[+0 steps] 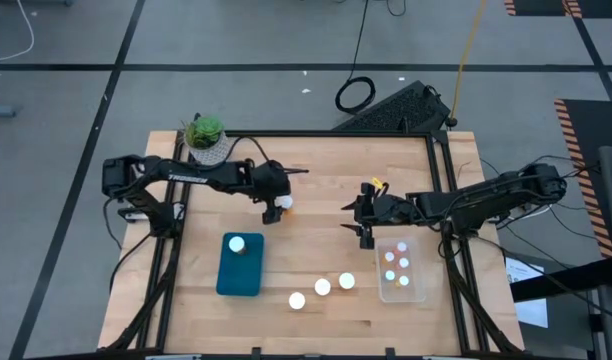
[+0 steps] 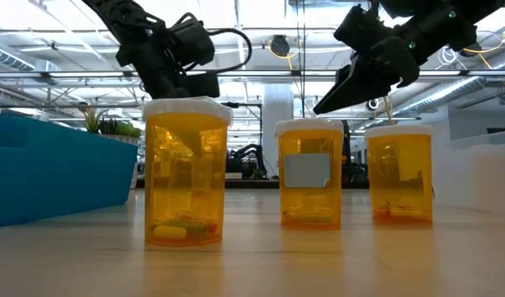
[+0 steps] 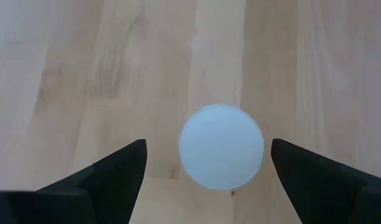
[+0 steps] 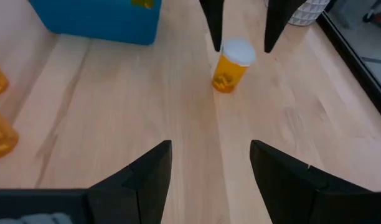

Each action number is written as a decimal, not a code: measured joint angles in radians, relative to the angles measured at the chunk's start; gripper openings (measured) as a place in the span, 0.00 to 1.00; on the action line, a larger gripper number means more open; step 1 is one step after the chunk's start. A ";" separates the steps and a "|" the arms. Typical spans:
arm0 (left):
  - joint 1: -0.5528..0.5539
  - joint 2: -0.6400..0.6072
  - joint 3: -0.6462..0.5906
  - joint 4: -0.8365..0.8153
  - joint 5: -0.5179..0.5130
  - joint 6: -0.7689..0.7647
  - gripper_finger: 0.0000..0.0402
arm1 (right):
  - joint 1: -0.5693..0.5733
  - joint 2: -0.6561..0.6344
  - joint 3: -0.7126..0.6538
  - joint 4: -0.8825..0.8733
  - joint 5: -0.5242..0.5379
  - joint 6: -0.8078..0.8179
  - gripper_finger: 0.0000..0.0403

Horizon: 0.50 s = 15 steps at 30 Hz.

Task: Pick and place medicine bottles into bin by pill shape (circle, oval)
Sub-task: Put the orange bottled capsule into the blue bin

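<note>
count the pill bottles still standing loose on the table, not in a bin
4: one bottle under the left hand, three in a row near the table's front edge. None seem hidden.

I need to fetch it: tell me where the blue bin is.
In the high view the blue bin sits left of centre, near the front edge, with the three loose bottles to its right.

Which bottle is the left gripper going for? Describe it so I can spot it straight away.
Start at the potted plant at the table's far left corner and follow the left arm to the left gripper. The bottle stands alone directly beneath it, between the open fingers. Unlike the row of three near the front edge, or those in the bins, nothing stands beside it.
</note>
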 joint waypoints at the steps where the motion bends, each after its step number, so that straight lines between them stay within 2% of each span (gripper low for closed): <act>1: 0.000 0.005 0.000 -0.001 0.005 -0.001 0.86 | 0.000 0.000 0.000 -0.003 0.000 -0.002 0.53; 5: -0.004 0.022 0.000 -0.005 0.006 0.000 0.81 | 0.000 0.000 0.000 -0.003 0.001 -0.003 0.53; 11: -0.005 0.035 0.000 0.016 0.007 0.026 0.66 | 0.000 0.000 0.000 -0.003 0.000 -0.003 0.53; 15: -0.005 0.034 0.000 0.024 0.055 0.023 0.56 | 0.000 0.000 0.000 -0.006 0.000 -0.004 0.53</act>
